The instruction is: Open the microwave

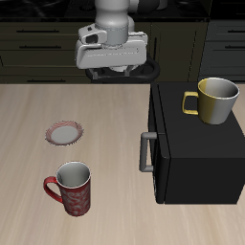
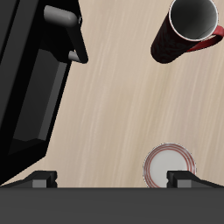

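The microwave [image 1: 196, 153] is a large matte black box on the wooden table, with its door shut and a grey bar handle [image 1: 145, 151] on the face that looks toward the table's middle. In the wrist view the microwave [image 2: 31, 87] shows with its handle [image 2: 68, 31] standing out from the door. My gripper [image 1: 113, 75] hangs high above the table's back part, apart from the microwave and farther back than its handle. My gripper [image 2: 112, 181] is open, its fingertips [image 2: 39, 181] set wide with nothing between them.
A yellow mug [image 1: 214, 100] stands on top of the microwave. A red mug [image 1: 71, 187] stands near the table's front edge, and a small round plate [image 1: 64, 133] lies behind it. Both the red mug [image 2: 185, 31] and the plate [image 2: 168, 164] also show in the wrist view. Dark cabinets [image 1: 38, 43] line the back.
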{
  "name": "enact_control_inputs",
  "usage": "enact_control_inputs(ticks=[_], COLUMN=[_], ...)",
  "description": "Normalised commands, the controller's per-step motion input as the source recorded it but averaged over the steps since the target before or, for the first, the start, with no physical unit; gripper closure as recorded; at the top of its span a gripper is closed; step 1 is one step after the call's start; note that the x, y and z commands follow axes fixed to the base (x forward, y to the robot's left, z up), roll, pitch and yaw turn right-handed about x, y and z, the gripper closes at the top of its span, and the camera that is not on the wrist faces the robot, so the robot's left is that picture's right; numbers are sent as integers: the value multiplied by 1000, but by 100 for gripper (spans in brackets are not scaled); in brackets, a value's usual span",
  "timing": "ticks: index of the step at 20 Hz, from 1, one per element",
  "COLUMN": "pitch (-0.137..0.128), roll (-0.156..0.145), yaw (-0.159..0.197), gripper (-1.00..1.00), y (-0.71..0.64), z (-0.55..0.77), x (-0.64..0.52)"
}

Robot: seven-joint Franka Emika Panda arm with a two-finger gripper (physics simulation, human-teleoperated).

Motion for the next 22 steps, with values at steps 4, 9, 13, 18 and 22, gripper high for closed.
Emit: enact_control_inputs(ticks=[4, 9, 13, 18, 22], pitch=[1, -11, -12, 2, 37], roll=[-10, -11, -11, -29, 29], yaw=[57, 103, 78, 78, 114], gripper=[-100, -100, -100, -100, -100], y=[47, 85, 0, -94, -35], z=[42, 46, -9, 2, -81], x=[219, 249, 224, 293, 324])
